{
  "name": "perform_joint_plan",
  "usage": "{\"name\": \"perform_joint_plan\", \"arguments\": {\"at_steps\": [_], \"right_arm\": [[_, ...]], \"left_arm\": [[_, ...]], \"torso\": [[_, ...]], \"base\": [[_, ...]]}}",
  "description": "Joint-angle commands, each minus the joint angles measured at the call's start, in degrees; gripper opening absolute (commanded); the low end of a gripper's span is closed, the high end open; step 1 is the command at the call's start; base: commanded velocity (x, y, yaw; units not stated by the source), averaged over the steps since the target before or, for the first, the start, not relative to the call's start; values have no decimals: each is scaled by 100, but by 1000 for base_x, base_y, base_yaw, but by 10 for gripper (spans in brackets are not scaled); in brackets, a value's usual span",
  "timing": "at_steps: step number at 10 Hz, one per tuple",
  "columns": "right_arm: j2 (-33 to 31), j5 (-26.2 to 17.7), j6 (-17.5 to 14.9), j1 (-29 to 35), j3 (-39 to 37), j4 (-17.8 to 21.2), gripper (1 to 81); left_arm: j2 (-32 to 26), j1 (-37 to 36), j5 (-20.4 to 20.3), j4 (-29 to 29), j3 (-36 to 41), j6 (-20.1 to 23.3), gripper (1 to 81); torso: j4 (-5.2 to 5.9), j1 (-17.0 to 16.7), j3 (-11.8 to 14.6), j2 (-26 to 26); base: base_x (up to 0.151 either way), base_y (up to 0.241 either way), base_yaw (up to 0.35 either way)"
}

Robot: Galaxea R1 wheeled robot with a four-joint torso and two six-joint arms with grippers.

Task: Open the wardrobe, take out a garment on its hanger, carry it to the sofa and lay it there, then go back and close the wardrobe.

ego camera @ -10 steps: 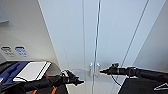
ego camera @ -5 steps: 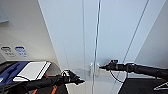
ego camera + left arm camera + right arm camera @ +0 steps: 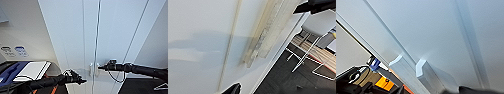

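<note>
Scanning from the far left, a white box (image 3: 32, 70) lies on a blue surface (image 3: 10, 72) low against the pale wall, with small printed signs (image 3: 15, 50) on that wall above it. Next comes the left gripper (image 3: 83, 80), reaching low toward the wardrobe (image 3: 70, 37), its tip near the left door and just left of the middle seam; its fingers are apart. Dead centre, the wardrobe stands right in front, both white doors shut, the pair of handles (image 3: 93, 70) flanking the seam. And on the right, the right gripper (image 3: 100, 67) is level with those handles, its tip right at the right-hand one; whether its fingers are apart or together, I cannot tell. Dark floor (image 3: 140, 86) lies beneath that arm.
</note>
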Motion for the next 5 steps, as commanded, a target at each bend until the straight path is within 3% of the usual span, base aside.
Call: {"name": "perform_joint_plan", "arguments": {"at_steps": [1,5], "right_arm": [[182,31,7,860,-141,48,811],[560,31,7,922,-334,57,811]], "left_arm": [[115,-863,27,-10,-64,-3,811],[423,-855,106,-19,-345,-3,811]], "torso": [[0,0,0,0],[0,0,-2,0]], "base": [[0,0,0],[0,0,0]]}}
